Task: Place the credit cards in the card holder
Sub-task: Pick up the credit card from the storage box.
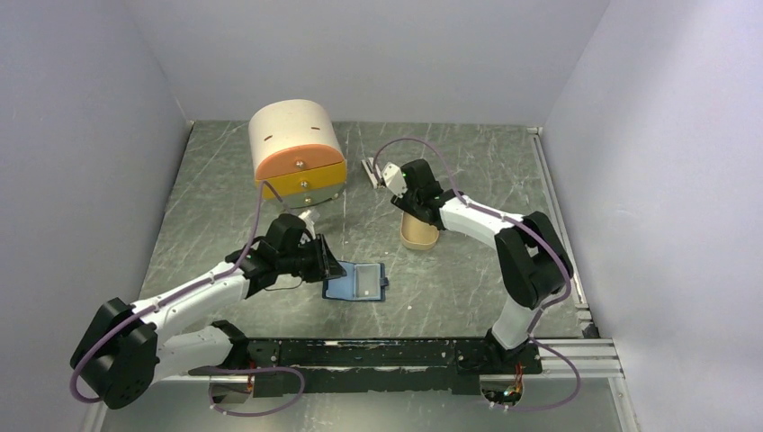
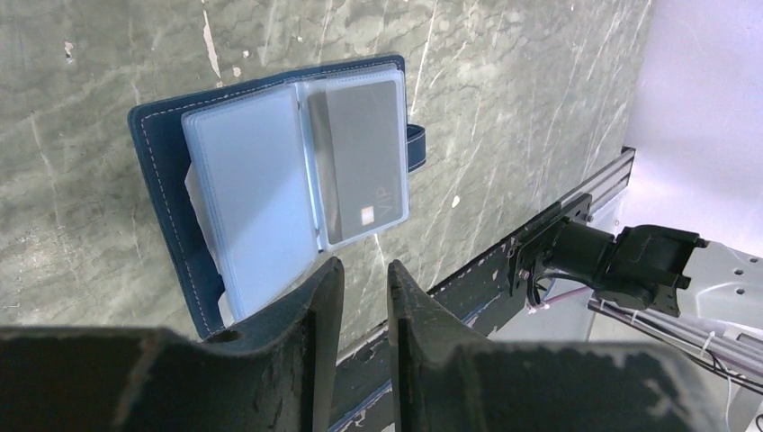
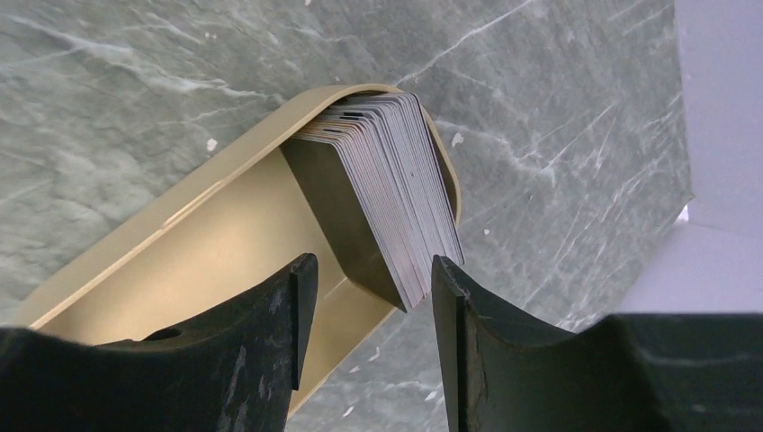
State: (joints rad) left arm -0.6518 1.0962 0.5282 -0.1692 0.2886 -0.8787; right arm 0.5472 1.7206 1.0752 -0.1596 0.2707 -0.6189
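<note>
The card holder lies open on the table, navy outside with pale blue clear sleeves. One grey card marked VIP sits in its right sleeve. My left gripper hovers at the holder's left edge; in the left wrist view its jaws stand a narrow gap apart and hold nothing. Several credit cards stand as a leaning stack in a tan tin, which also shows in the top view. My right gripper is open above the tin, and the stack's near corner lies by its right finger.
A round-topped tan drawer box with orange and yellow fronts stands at the back left. A small white object lies behind the right wrist. A black rail runs along the near edge. Grey walls close in on three sides.
</note>
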